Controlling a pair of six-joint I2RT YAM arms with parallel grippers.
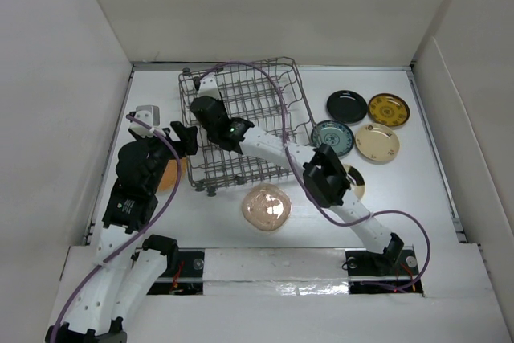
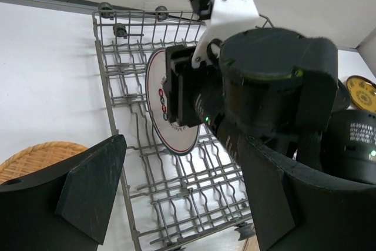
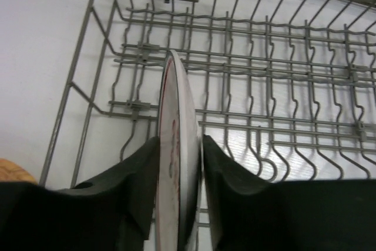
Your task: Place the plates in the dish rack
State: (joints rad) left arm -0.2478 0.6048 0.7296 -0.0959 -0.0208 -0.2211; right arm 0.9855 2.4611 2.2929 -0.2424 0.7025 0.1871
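Note:
A whitish plate (image 3: 175,116) with a red rim line stands on edge among the tines of the grey wire dish rack (image 3: 264,74), near its left end. My right gripper (image 3: 180,148) straddles it: the left finger rests against the plate and the right finger (image 3: 235,174) stands a sliver off it. From the left wrist view the same plate (image 2: 157,86) shows upright in the rack (image 2: 176,192). My left gripper (image 2: 182,163) hangs open and empty over the rack's left edge. An orange woven plate (image 1: 173,176) lies half under the left arm, and a pinkish copper plate (image 1: 267,206) lies in front of the rack (image 1: 265,78).
Right of the rack lie a black plate (image 1: 346,105), a yellow patterned one (image 1: 389,109), a teal one (image 1: 332,137) and a cream one (image 1: 377,143). Another gold plate (image 1: 356,184) peeks from under the right arm. White walls enclose the table.

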